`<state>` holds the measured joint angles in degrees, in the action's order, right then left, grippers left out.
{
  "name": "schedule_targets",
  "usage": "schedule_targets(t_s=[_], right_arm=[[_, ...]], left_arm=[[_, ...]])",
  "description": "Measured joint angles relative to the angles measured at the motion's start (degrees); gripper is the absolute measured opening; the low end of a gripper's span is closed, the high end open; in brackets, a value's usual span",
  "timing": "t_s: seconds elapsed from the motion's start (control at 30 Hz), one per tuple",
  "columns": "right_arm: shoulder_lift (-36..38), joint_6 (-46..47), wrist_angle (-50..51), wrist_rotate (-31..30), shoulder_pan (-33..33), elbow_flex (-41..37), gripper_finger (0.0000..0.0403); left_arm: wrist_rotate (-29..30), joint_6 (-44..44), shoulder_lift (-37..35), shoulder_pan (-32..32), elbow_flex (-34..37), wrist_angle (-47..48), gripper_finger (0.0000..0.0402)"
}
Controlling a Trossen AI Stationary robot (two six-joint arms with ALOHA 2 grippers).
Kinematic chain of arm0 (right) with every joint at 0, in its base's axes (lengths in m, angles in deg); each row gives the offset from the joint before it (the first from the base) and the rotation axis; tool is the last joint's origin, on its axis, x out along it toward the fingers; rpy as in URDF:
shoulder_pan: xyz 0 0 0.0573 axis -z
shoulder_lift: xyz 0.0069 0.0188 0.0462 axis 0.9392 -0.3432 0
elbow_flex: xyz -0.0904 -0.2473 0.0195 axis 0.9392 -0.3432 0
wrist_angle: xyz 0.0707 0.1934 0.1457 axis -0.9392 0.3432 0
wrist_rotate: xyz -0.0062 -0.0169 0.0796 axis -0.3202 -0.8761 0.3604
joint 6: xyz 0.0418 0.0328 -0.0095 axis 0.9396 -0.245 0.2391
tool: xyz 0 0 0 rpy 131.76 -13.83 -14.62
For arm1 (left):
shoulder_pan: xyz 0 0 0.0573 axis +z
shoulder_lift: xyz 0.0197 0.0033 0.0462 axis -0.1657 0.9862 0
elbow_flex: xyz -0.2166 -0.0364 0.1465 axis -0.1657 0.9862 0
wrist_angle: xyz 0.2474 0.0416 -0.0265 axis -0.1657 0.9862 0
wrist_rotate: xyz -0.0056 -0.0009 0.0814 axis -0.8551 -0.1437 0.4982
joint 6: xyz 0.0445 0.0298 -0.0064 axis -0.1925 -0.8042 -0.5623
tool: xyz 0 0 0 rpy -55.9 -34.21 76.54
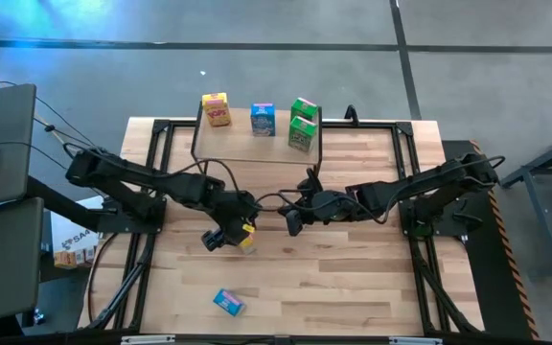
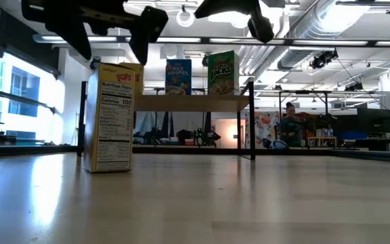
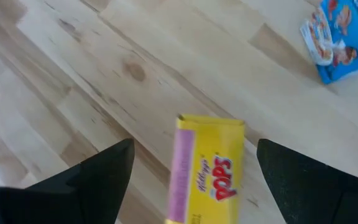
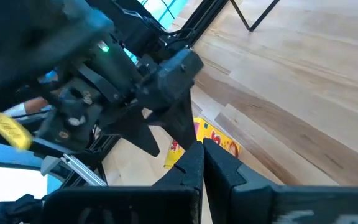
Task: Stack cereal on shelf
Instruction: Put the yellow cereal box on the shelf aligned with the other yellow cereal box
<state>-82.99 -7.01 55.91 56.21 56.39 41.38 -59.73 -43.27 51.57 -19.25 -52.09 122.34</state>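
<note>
While your L gripper [image 1: 226, 233] hangs wide open above mid-table, fingers [image 3: 98, 177] either side of an upright yellow box [image 2: 112, 116] but not touching it, your R gripper [image 1: 300, 217] waits just at its 3 o'clock, fingers [image 4: 194, 165] pressed together on nothing. At 12 o'clock, the shelf [image 1: 257, 146] carries four boxes: yellow [image 1: 217, 109], blue [image 1: 263, 120], two green [image 1: 303, 125]. At 6 o'clock, one blue box [image 1: 229, 303] lies flat on the table [image 1: 353, 278], well apart from both arms.
</note>
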Motion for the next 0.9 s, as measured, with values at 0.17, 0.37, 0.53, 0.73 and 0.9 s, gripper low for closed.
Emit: schedule_targets(t_s=[0.17,0.37,0.53,0.73,0.9], right_arm=[[0.0,0.0,-0.1,0.0,0.0,0.0,0.0000],[0.0,0.0,0.0,0.0,0.0,0.0,0.0000],[0.0,-1.2,-0.1,-0.1,0.0,0.0,0.0000],[1.5,-3.0,1.2,0.4,-0.1,-0.1,0.0000],[6.3,-4.5,6.2,-0.1,-0.9,-0.1,0.0000]], left_arm=[[0.0,-1.3,1.8,0.0,0.0,1.5,0.0333],[0.1,-1.9,4.4,0.0,0.0,1.9,0.0333],[1.9,-1.9,6.7,0.0,0.0,3.4,0.0326],[2.2,-1.4,7.3,0.0,0.0,2.2,0.0299],[2.2,-0.7,6.8,0.0,0.0,2.3,0.0256]])
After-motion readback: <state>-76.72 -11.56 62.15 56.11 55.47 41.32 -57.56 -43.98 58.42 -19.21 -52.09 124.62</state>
